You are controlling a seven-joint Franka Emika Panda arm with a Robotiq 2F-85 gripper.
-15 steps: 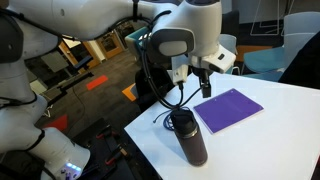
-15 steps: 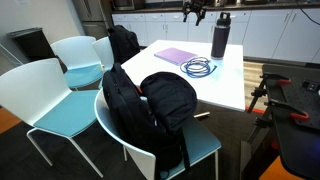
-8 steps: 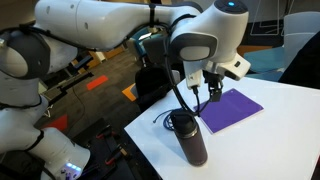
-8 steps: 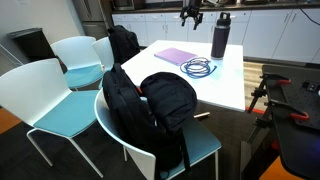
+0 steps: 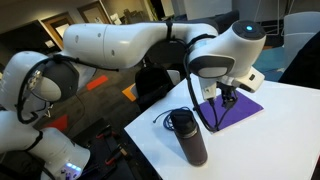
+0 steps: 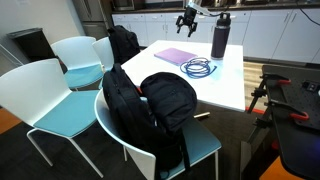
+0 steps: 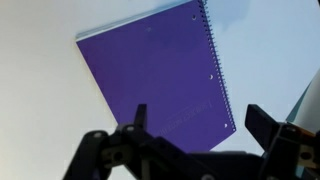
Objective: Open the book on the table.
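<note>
Hovering above the book point(image 7: 155, 75) with the gripper point(image 7: 197, 118) spread wide and holding nothing; judged as the approach step, cover not yet touched; closed and flat on the table point(image 7: 40, 110), purple cover up, spiral binding along the right-hand edge in the wrist view; sitting near a table corner in an exterior view, book point(image 6: 177, 56) just beside a coiled cable point(image 6: 200, 68); standing upright nearby but apart, a dark bottle point(image 5: 189, 137), in front of the arm in that exterior view; hanging over the book's near part there, gripper point(image 5: 228, 97) with clear air below, exact gap hard to tell.

Next, probably: coming down at the free edge opposite the spiral; catching the cover alone, not the pages under it; lifting and swinging it over toward the binding; likely fiddly, thin cover lying flush on a smooth top, so prone to sliding rather than opening.
</note>
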